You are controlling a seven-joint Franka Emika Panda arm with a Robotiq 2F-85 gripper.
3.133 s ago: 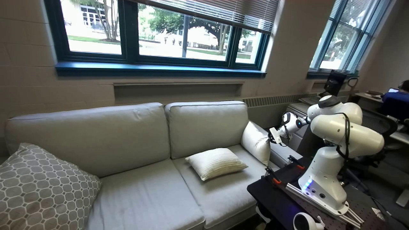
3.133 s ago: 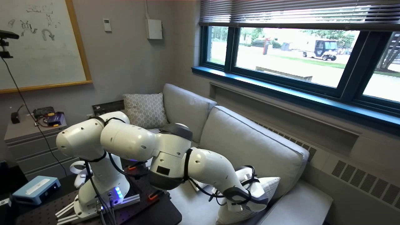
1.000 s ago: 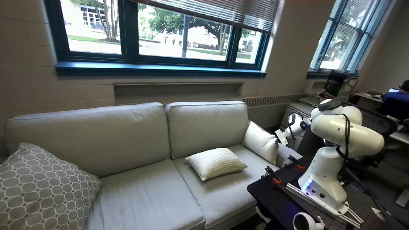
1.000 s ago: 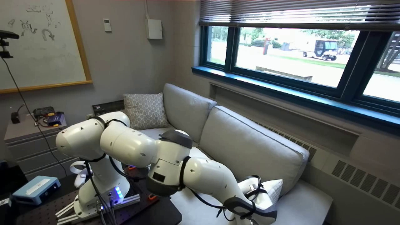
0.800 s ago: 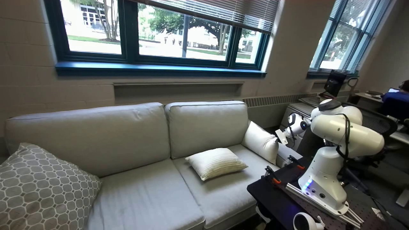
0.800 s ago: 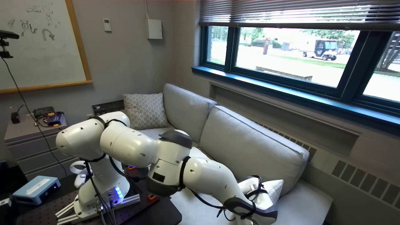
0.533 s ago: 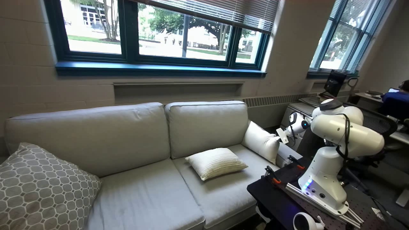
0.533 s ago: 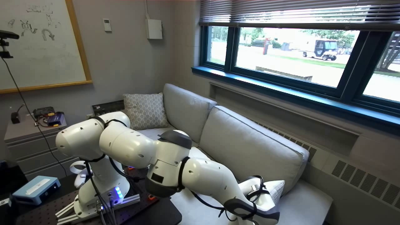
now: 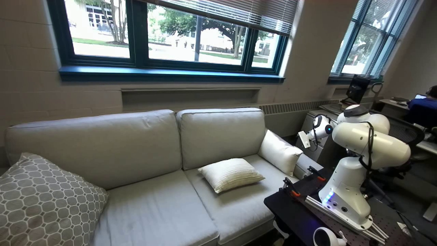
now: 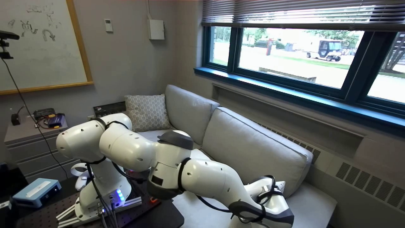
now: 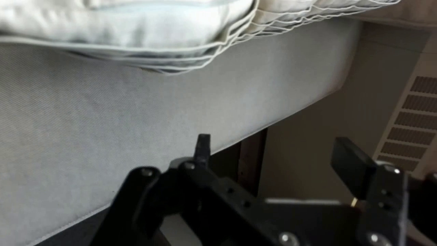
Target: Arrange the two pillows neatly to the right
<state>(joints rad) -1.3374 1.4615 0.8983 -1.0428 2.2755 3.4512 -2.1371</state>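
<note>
Closest of all, in the wrist view, is the black gripper (image 11: 273, 149) on the end of the white robot arm (image 9: 375, 136). Its two fingers (image 11: 202, 148) are spread wide. Just past them is the gray sofa armrest (image 11: 102, 112). Next comes the first cream pillow (image 11: 153, 25), away from the fingers. In an exterior view it stands tilted against the armrest, at the right end of the sofa (image 9: 146, 208), and one corner pokes out over the armrest. The second cream pillow (image 9: 231, 175) lies flat on the right seat (image 9: 235, 205), near the first pillow but apart from it. Thin ridges run along its top. The robot's black table (image 9: 285, 204) is in front of that seat. At the far end of the sofa sits a gray-and-white lattice cushion (image 10: 147, 112). Behind the sofa is a wide window (image 10: 284, 63) with its blinds (image 10: 300, 15) partly down. Outside, far off, is a little white cart (image 10: 329, 50).
</note>
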